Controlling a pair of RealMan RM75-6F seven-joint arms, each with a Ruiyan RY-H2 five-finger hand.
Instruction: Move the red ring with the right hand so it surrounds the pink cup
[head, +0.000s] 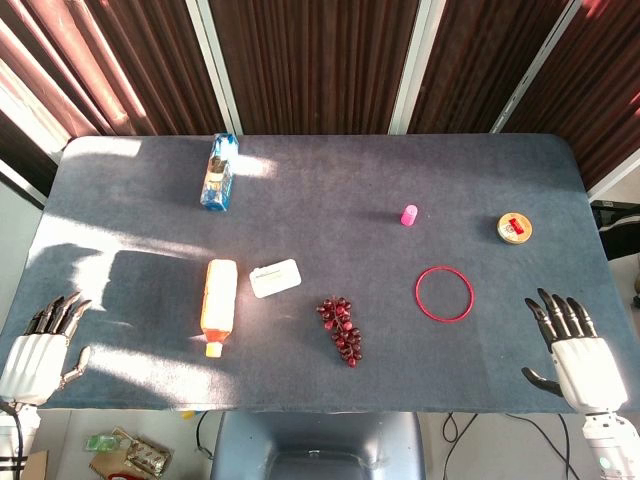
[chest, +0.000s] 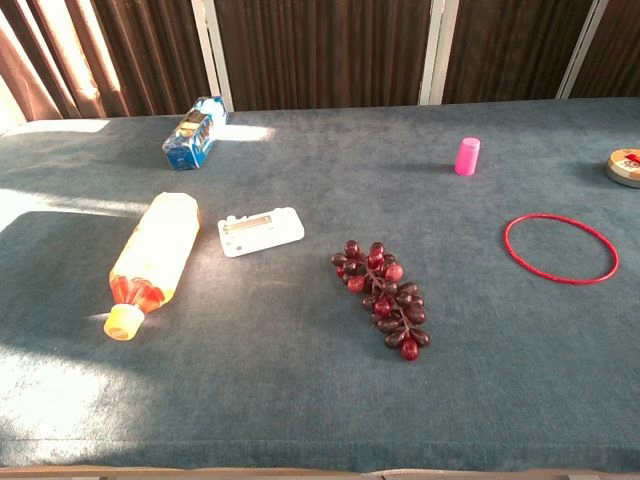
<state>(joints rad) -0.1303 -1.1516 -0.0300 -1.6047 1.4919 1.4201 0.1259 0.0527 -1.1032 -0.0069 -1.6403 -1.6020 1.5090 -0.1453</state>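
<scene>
Red ring (head: 444, 294) flat toward the tabletop's (head: 400, 380) right edge, apart from pink cup (head: 409, 215). Right hand (head: 575, 350) and left hand (head: 40, 345) empty, fingers spread, at near corners. No readable writing on blue carton (head: 219, 172).

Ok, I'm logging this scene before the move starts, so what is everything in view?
red ring: 1, red, flat on the table, near right, empty inside
pink cup: 1, pink, upright, beyond the ring
round tin: 1, gold with red, far right
grapes: 1 bunch, dark red, near centre
white box: 1, white, centre left
orange bottle: 1, orange, lying down, left
blue packet: 1, blue, far left
table: 1, blue-grey
left hand: 1, near-left edge, open
right hand: 1, near-right edge, open
</scene>
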